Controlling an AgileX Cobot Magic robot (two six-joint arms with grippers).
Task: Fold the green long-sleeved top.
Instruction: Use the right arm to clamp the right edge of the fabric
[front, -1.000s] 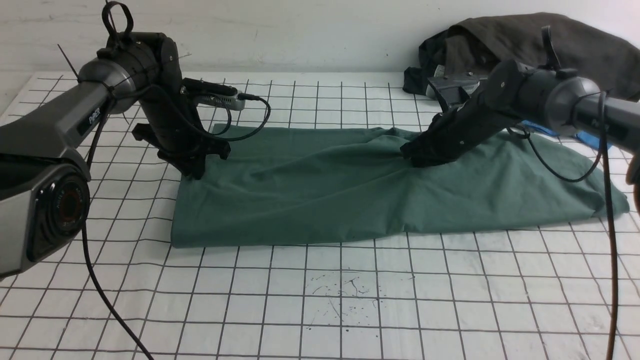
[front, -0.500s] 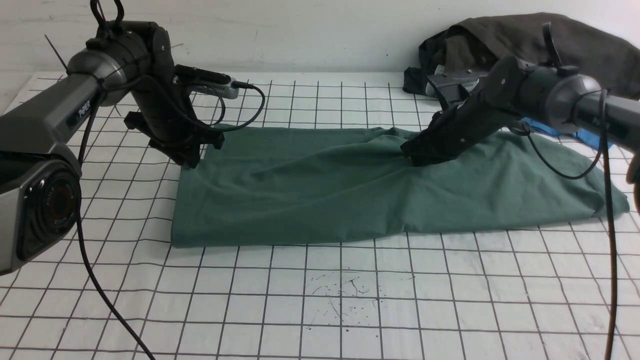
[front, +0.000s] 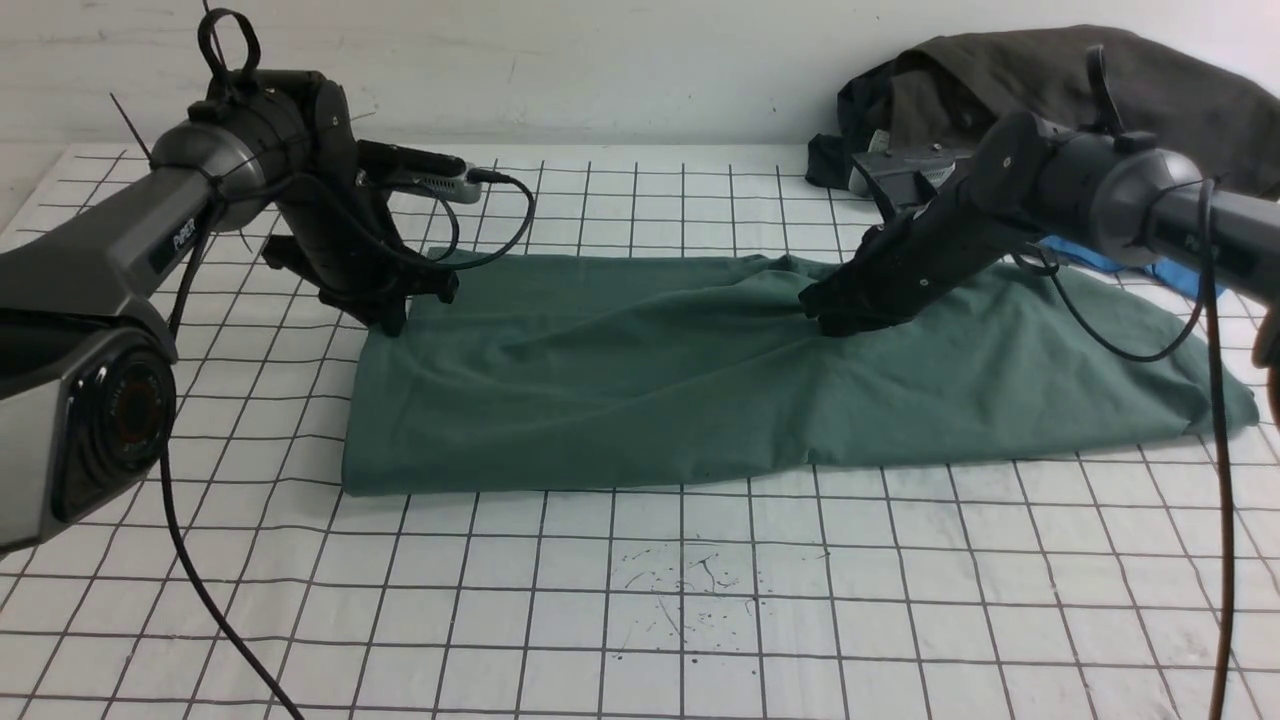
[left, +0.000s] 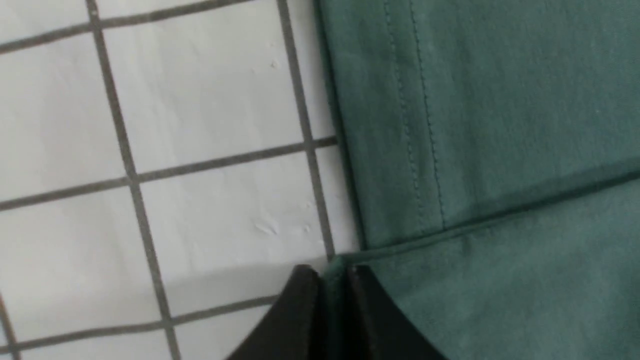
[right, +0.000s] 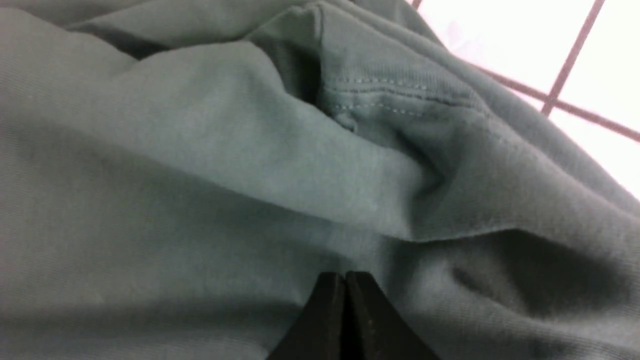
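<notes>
Green long-sleeved top (left: 500, 150), corner in left end effector (left: 332, 276), wrist-view only

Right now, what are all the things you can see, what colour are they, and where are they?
green long-sleeved top: one, dark green, spread across the middle of the table
dark garments: one heap, grey-black, far right corner by the wall; I cannot count the pieces
blue garment: one, bright blue, peeking out behind the right arm
table: one, white with dark grid lines, under everything
scribble: one patch, dark, on the near middle of the table
left claw: one, black, pinching the top's far left corner
right claw: one, black, closed, tips down in the top's bunched folds, right of the middle
</notes>
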